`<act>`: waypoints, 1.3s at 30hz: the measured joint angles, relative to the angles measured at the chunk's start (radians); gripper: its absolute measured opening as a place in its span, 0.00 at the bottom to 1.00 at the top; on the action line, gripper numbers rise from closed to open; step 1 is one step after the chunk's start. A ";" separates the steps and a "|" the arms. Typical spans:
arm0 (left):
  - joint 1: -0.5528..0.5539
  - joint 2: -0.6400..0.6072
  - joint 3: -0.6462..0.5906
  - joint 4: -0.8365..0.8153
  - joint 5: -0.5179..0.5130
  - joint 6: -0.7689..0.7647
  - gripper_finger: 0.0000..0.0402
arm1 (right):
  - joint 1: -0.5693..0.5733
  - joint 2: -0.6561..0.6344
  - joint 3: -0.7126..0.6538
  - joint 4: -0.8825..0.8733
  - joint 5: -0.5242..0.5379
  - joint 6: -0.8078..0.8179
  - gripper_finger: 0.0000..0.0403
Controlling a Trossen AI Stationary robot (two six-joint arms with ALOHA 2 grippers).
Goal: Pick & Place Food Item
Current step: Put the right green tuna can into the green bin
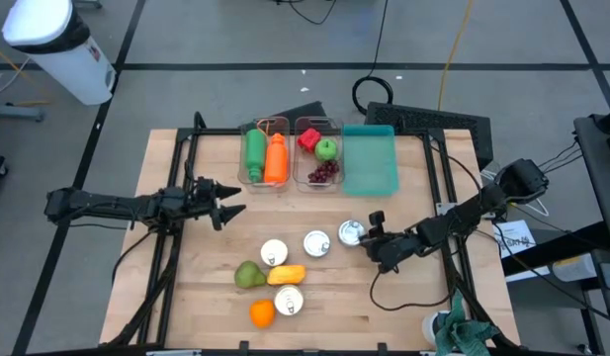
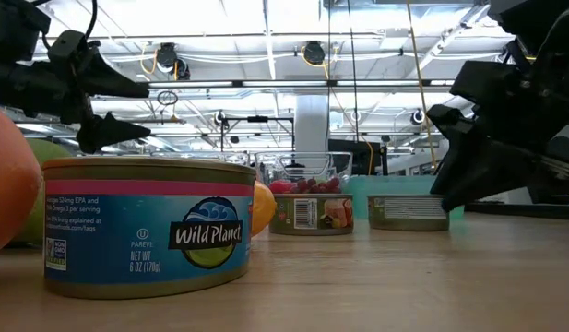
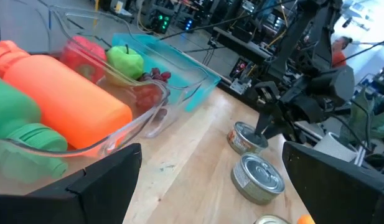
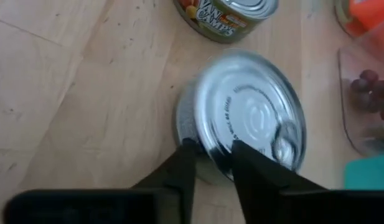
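Note:
Several tins lie on the wooden table. My right gripper (image 1: pixel 368 237) (image 4: pixel 211 149) has come down on the silver-lidded tin (image 1: pixel 350 233) (image 4: pixel 248 112) nearest the table's right side, its fingers drawn close together at that tin's rim. A Van Camp's tin (image 4: pixel 232 15) (image 1: pixel 316 243) stands just left of it. My left gripper (image 1: pixel 230 205) (image 3: pixel 213 168) hovers open over the table's left half, touching nothing. A green pear (image 1: pixel 249 275), a yellow food item (image 1: pixel 287 274) and an orange (image 1: pixel 262 313) lie toward the near edge. My right gripper has the silver tin by its rim (image 4: pixel 210 152) on the side toward the table's right. One finger (image 4: pixel 184 165) lies against the outer wall and the other (image 4: pixel 251 165) on the lid, slanting down from the right. The tin sits flat on the table.
At the far edge stand a clear bin with a green and an orange bottle (image 1: pixel 265 153), a clear bin of fruit (image 1: pixel 319 153) and a teal tray (image 1: pixel 371 158). Two more tins (image 1: pixel 274 252) (image 1: pixel 289 300) sit among the near fruit. Bare wood shows at the table's near right.

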 joint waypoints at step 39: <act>0.001 0.000 0.000 0.002 0.000 0.011 0.99 | 0.023 -0.221 -0.003 0.069 0.106 -0.100 0.00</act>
